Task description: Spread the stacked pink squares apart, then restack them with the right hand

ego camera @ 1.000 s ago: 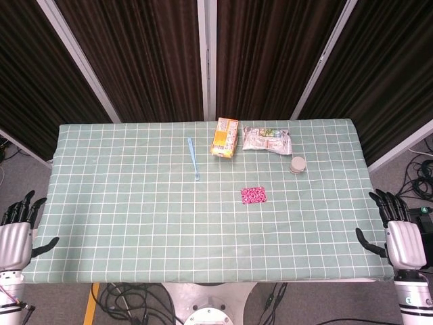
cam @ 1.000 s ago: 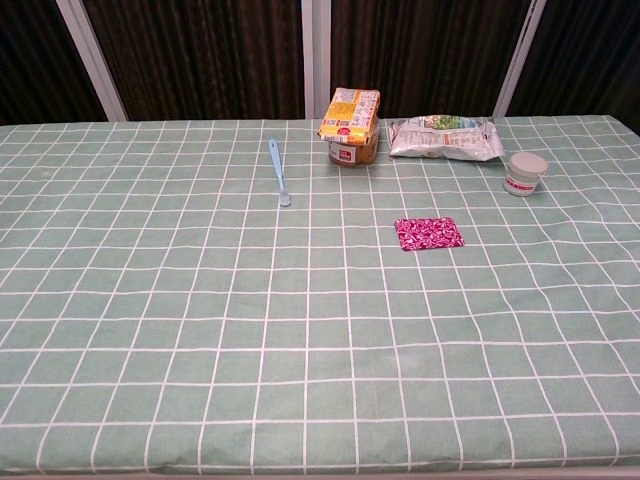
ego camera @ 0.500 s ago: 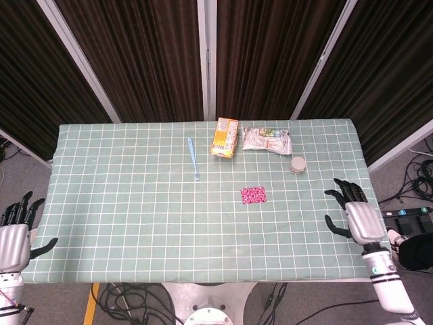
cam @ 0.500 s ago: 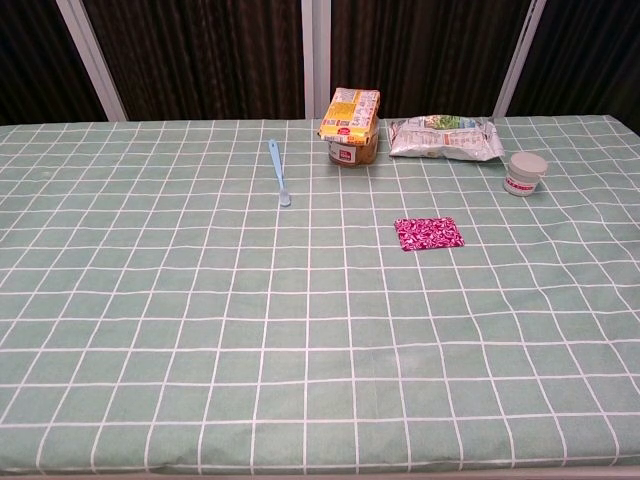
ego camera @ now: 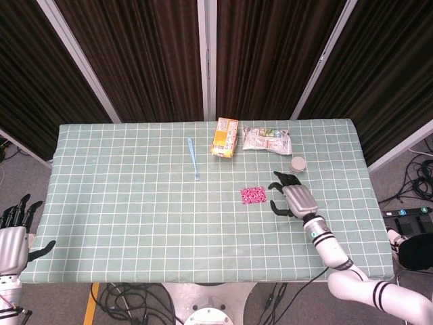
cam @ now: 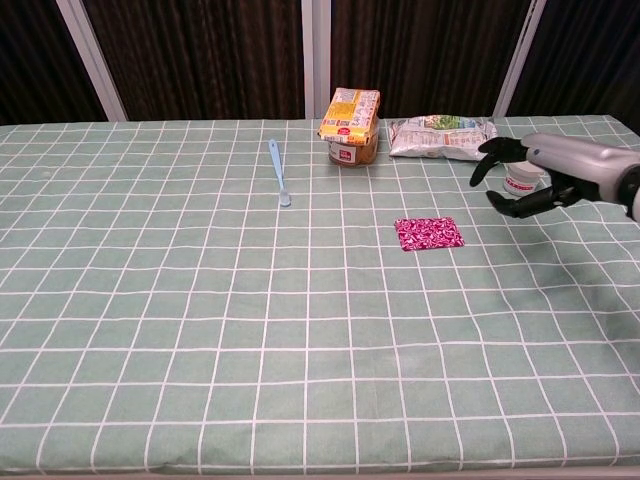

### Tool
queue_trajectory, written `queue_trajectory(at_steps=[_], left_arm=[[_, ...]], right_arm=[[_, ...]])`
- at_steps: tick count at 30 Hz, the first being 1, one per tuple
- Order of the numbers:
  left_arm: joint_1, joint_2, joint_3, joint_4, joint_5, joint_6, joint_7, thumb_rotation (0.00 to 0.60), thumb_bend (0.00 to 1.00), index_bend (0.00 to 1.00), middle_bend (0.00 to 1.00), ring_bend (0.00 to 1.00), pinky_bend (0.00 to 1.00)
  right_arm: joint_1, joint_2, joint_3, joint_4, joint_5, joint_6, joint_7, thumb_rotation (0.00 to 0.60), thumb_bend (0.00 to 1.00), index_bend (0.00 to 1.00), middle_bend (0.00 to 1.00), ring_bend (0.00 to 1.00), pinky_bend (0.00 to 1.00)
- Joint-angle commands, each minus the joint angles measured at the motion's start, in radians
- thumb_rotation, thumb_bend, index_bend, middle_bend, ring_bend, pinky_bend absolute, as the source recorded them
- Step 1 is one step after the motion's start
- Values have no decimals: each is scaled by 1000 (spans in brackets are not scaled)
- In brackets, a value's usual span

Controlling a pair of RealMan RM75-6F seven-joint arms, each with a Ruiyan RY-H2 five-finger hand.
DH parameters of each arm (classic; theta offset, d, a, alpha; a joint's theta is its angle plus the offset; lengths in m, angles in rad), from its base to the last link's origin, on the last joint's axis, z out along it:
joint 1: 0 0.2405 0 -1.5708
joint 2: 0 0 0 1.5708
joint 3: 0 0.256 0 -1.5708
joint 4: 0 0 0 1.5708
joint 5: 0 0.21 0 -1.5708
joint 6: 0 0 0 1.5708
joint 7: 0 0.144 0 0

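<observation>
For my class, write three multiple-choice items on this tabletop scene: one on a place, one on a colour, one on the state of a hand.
1. Where are the pink squares?
A. right of table centre
B. far left corner
C. on the snack bag

2. What colour is the spoon?
A. red
B. light blue
C. black

3. How is the right hand?
A. holding the squares
B. pressed flat on the spoon
C. open, beside the squares

Answers:
1 A: they lie between the table's middle and the right hand.
2 B: it is pale blue.
3 C: its fingers are apart and hold nothing.
</observation>
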Motion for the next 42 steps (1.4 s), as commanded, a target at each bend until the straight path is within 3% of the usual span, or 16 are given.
queue_trajectory(at_steps=[1,11,24,30,42], left_arm=[[2,0,1,1,-3,-1,-1,600,156,209,146,141,145],[13,0,4,6,-7,2,-8,600,156,209,146,141,145],[15,0,3,8,-9,-2,-7,600,156,209,146,141,145],[14,-1,0,8,-14,-6,-5,600,156,209,146,141,145],[8,-7,-10,18,-15,-8,-9,600,156,209,146,141,145]], right_arm=[[42,-73,-6,77,42,-48,-31,334,454,277,3,0,0],[97,-198,-19,233,63,-82,-31,334,454,280,4,0,0],[143,-258,-21,360,68,-135,-4,331,454,281,3,0,0],[122,-230,-55,318,30,-119,6,337,452,282,8,0,0],[49,-126,-155,126,-87,-19,-12,328,452,294,22,0,0]])
